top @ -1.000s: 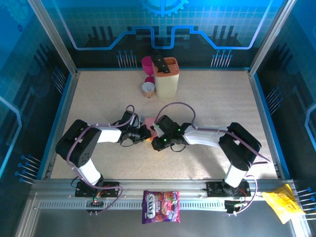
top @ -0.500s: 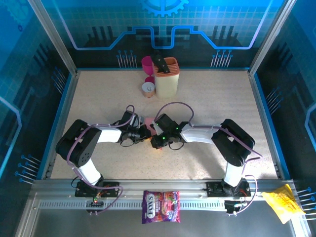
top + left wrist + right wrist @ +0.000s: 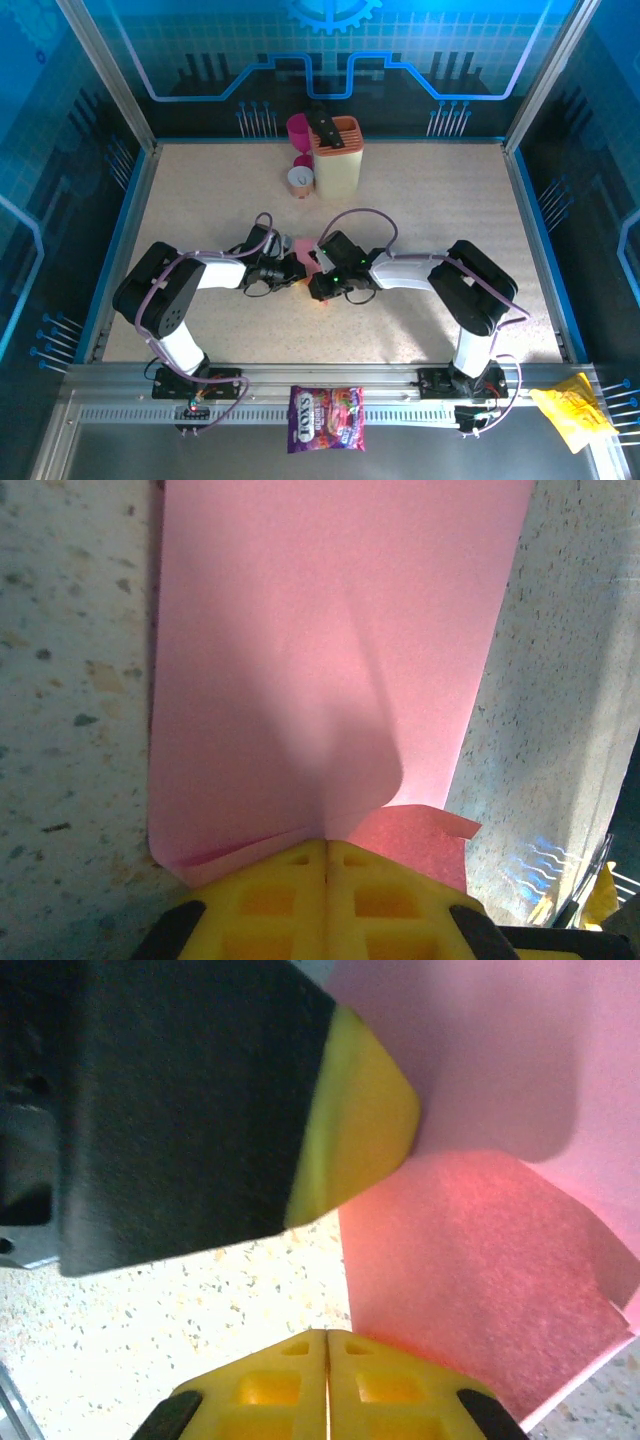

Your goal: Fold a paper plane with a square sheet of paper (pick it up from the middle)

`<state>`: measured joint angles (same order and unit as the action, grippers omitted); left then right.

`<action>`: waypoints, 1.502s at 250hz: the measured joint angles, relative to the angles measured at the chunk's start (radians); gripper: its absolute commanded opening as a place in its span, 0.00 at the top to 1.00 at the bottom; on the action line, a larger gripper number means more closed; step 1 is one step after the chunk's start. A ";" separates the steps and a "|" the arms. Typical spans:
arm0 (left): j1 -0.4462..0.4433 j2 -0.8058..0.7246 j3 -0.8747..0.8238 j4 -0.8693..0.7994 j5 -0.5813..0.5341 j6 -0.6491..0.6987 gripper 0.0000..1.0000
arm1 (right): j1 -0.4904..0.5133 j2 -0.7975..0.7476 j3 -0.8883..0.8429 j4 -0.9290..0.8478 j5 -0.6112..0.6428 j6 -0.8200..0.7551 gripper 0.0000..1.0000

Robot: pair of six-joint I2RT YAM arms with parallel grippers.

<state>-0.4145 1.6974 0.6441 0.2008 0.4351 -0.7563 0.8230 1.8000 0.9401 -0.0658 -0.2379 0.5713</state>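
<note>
Overhead, a beige speckled table (image 3: 200, 190) is sitting inside a booth of blue-lit glass walls (image 3: 400, 60), with a grey metal rail (image 3: 120, 412) running along its near edge. Two black-and-white arms are meeting at the table's middle. One magenta plastic cup (image 3: 297, 126) and one cream slotted holder (image 3: 338, 160) are standing together at the far edge. One purple candy bag (image 3: 326, 418) and one yellow packet (image 3: 572, 410) are lying on the rail.

One thin salmon-pink square sheet of paper (image 3: 320, 660) is lying on the table between the two grippers. From the left wrist it is showing longer than wide, its long axis running straight away from the fingers, with no pointed end. Its near edge is curling up.

The left gripper (image 3: 327, 855) is pinching that curled edge, yellow pads pressed together. The right gripper (image 3: 327, 1345) is also showing its pads pressed together just beside the sheet, and I cannot tell whether any paper is caught between them.
</note>
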 measured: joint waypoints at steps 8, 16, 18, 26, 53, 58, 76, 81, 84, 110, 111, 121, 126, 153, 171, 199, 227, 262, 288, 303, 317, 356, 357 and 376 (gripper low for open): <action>0.000 0.000 0.000 0.000 0.000 0.000 1.00 | 0.000 0.000 -0.006 0.005 -0.002 0.002 0.92; 0.000 0.000 0.000 0.000 0.000 0.000 1.00 | 0.000 0.000 -0.011 0.011 -0.003 0.005 0.92; 0.000 0.000 0.000 0.000 0.000 0.000 1.00 | 0.000 0.000 -0.012 0.011 -0.003 0.005 0.92; 0.000 0.000 0.000 0.000 0.000 0.000 1.00 | 0.000 0.000 -0.017 0.017 -0.003 0.006 0.92; 0.000 0.000 0.000 0.000 0.000 0.000 1.00 | 0.000 0.000 -0.032 0.037 -0.006 0.013 0.92; 0.000 0.000 0.000 0.000 0.000 0.000 1.00 | 0.000 0.000 -0.034 0.040 -0.006 0.014 0.92; 0.000 0.000 0.000 0.000 0.000 0.000 1.00 | 0.000 0.000 -0.040 0.046 -0.006 0.017 0.92; 0.000 0.000 0.000 0.000 0.000 0.000 1.00 | -0.001 0.000 -0.043 0.051 -0.006 0.017 0.92; 0.000 0.000 0.000 0.000 0.000 0.000 1.00 | -0.001 0.000 -0.045 0.054 -0.006 0.017 0.92; 0.000 0.000 0.000 0.000 0.000 0.000 1.00 | -0.004 -0.001 -0.062 0.079 -0.007 0.018 0.93; 0.000 0.000 0.000 0.000 0.000 0.000 1.00 | -0.004 -0.001 -0.062 0.079 -0.007 0.018 0.93; 0.000 0.000 0.000 0.000 0.000 0.000 1.00 | -0.006 -0.001 -0.066 0.085 -0.010 0.018 0.93; 0.000 0.000 0.000 0.000 -0.001 0.000 1.00 | -0.006 -0.001 -0.068 0.088 -0.011 0.020 0.93; 0.000 0.000 0.000 0.000 -0.001 0.000 1.00 | -0.009 -0.006 -0.079 0.101 -0.011 0.020 0.93; 0.000 0.000 0.000 0.000 -0.001 0.000 1.00 | -0.015 -0.011 -0.090 0.112 -0.012 0.020 0.94; 0.000 0.000 0.000 0.000 -0.001 0.000 1.00 | -0.024 -0.022 -0.108 0.125 -0.012 0.020 0.94; -0.001 0.000 0.000 0.000 -0.003 -0.001 1.00 | -0.028 -0.036 -0.139 0.158 -0.009 0.020 0.95; -0.003 0.000 0.000 0.000 -0.003 -0.003 1.00 | -0.031 -0.066 -0.193 0.204 -0.003 0.026 0.94; -0.006 0.000 0.000 -0.001 -0.004 -0.004 1.00 | -0.033 -0.087 -0.229 0.231 -0.002 0.037 0.94; -0.007 0.000 0.000 -0.001 -0.004 -0.004 1.00 | -0.035 -0.096 -0.247 0.248 -0.002 0.044 0.94; -0.008 0.000 0.000 -0.001 -0.004 -0.004 1.00 | -0.040 -0.101 -0.261 0.266 -0.006 0.055 0.94; -0.008 0.000 -0.001 0.000 -0.004 -0.004 1.00 | -0.057 -0.112 -0.293 0.305 -0.031 0.070 0.93; -0.008 0.000 -0.001 0.000 -0.004 -0.004 1.00 | -0.057 -0.113 -0.294 0.305 -0.032 0.071 0.93; -0.008 0.000 -0.001 0.000 -0.004 -0.004 1.00 | -0.062 -0.133 -0.315 0.307 -0.032 0.077 0.93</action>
<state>-0.4221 1.6974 0.6430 0.2008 0.4313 -0.7601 0.7612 1.6672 0.6247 0.2409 -0.2703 0.6483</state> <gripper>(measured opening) 0.064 0.068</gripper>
